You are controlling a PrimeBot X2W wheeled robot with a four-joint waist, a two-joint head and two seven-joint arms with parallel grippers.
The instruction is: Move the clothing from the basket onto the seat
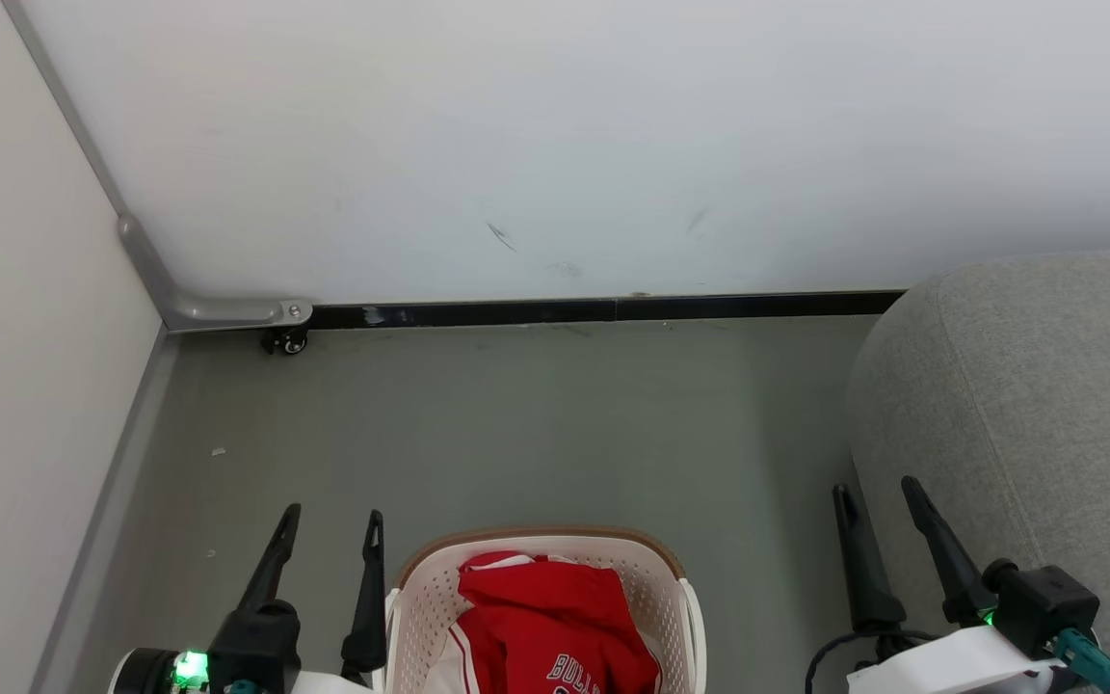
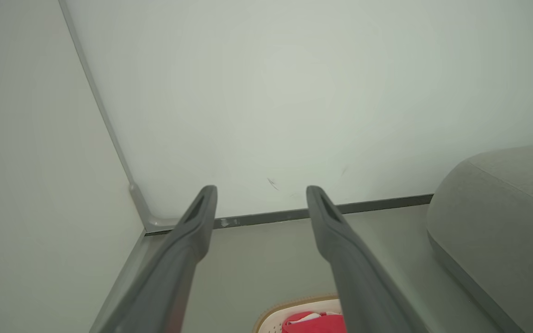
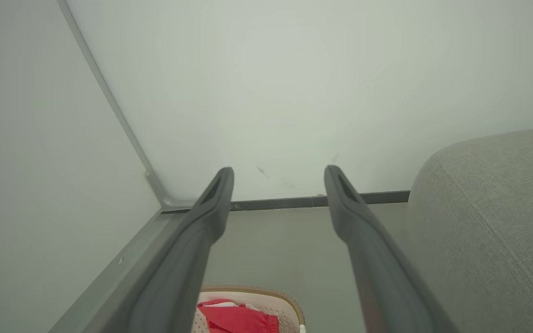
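— So where's the red basketball clothing [image 1: 555, 617]?
— Piled in the cream perforated plastic basket [image 1: 420, 598], near the big grey fabric seat [image 1: 1027, 405]; left gripper [image 1: 334, 511] and right gripper [image 1: 875, 485] both spread wide, empty.

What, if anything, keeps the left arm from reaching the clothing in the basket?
Likely nothing, so probably yes: the left end effector is open beside the basket, and the clothing lies uncovered in its open top.

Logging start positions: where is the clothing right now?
In the head view, the clothing lies inside the basket at bottom centre, between the left claw and right claw.
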